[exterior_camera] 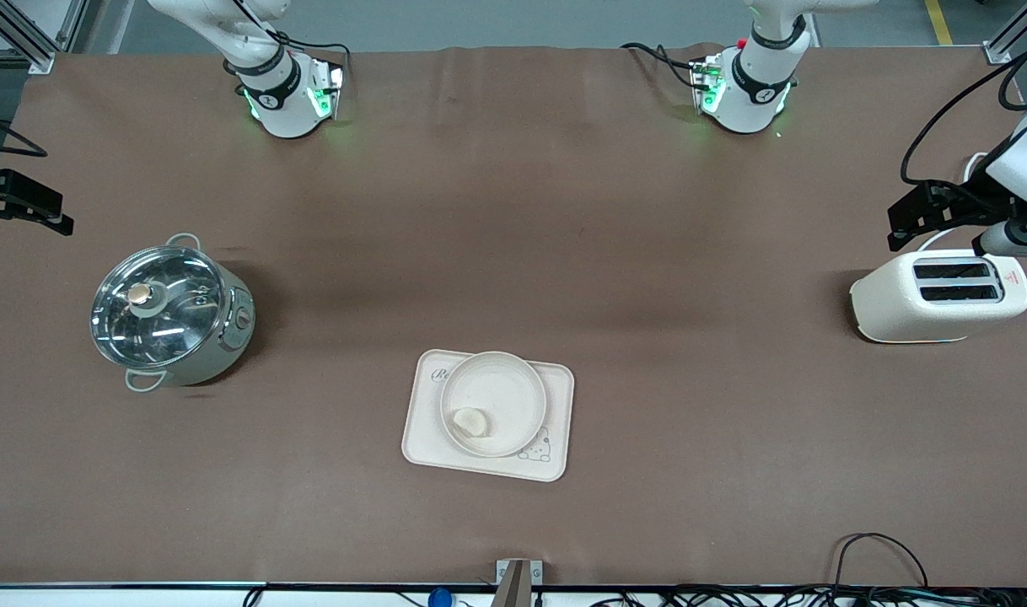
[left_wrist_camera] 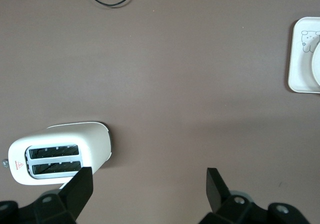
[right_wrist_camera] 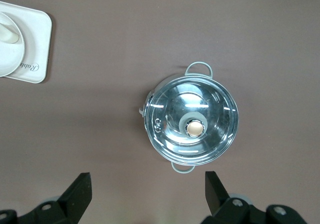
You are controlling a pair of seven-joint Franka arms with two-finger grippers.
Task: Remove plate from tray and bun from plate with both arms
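Observation:
The round cream-white plate (exterior_camera: 507, 389) lies on the rectangular cream tray (exterior_camera: 557, 384) near the table's middle, toward the front camera. The small pale bun (exterior_camera: 470, 420) sits in the plate, at its edge nearer the front camera. My left gripper (exterior_camera: 903, 223) is open and empty, up over the table beside the toaster at the left arm's end. My right gripper (exterior_camera: 54, 212) is open and empty, up at the right arm's end by the pot. In the left wrist view the fingers (left_wrist_camera: 80, 189) frame bare table, with the tray (left_wrist_camera: 300, 59) off to one side.
A white two-slot toaster (exterior_camera: 939, 295) stands at the left arm's end and also shows in the left wrist view (left_wrist_camera: 60, 151). A steel pot with a glass lid (exterior_camera: 169, 312) stands at the right arm's end and shows in the right wrist view (right_wrist_camera: 192, 124). Cables lie along the front edge.

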